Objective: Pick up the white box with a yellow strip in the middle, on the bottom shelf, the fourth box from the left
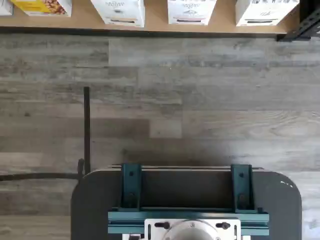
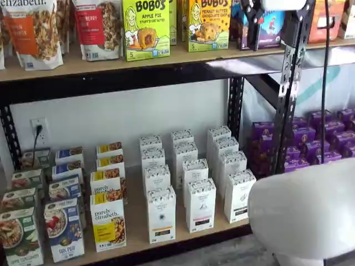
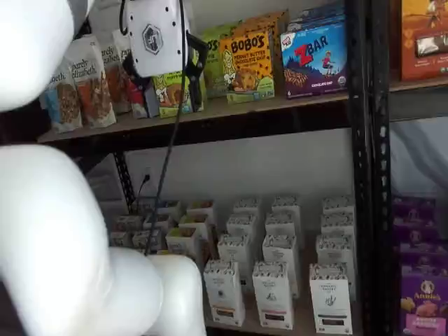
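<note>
The white box (image 2: 161,216) stands at the front of the bottom shelf (image 2: 137,235), right of the yellow "purely elizabeth" box (image 2: 108,224). It is a tall narrow carton with a speckled top and a thin yellow-orange strip. It also shows as the leftmost front white carton (image 3: 224,291) in a shelf view. In the wrist view the white box (image 1: 121,12) stands beside a yellow carton on the shelf board (image 1: 155,21). My gripper (image 2: 275,33) hangs high, level with the upper shelf and far above the box. Its white body and two black fingers stand open around nothing, as my gripper (image 3: 168,87) also shows in a shelf view.
Like white cartons (image 2: 200,205) fill the rows right of the box. Granola bags (image 2: 34,33) and Bobo's boxes (image 2: 146,27) line the upper board. A black upright (image 2: 288,105) divides off purple boxes (image 2: 302,147). The arm's white links (image 3: 49,231) block part of both shelf views.
</note>
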Controlling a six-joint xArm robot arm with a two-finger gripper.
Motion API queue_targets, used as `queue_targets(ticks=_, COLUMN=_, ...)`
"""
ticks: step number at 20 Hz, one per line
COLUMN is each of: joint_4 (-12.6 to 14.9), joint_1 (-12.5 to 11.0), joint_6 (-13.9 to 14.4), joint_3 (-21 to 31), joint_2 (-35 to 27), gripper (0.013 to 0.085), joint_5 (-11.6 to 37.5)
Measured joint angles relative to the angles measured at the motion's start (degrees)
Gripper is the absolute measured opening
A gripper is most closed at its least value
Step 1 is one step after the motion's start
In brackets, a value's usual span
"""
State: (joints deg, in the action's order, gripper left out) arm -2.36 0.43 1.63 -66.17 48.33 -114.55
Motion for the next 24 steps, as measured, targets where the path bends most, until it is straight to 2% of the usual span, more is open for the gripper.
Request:
queue_targets(ticks=4, joint_4=-1.96, joint_1=-1.8, joint_6=-0.95, joint_3=0.18, joint_2=0.07, gripper=0.085, joint_5=0.12)
queue_targets(ticks=14, joint_4=-1.72, joint_1=-1.09, joint_6=-0.51, joint_3=2.48, joint_2=0.2, gripper=0.085, joint_5=2.77)
queue_targets(ticks=22, joint_4=0.26, joint_1=3.24, joint_6=2.92, joint_3=8.54, joint_2=0.22, gripper=0.085, joint_5=10.06)
queue_targets(ticks=24, joint_4=1.47, joint_1=5.0, joint_6=4.31, joint_3=9.63, joint_2=-0.74, gripper=0.085, joint_5=10.88)
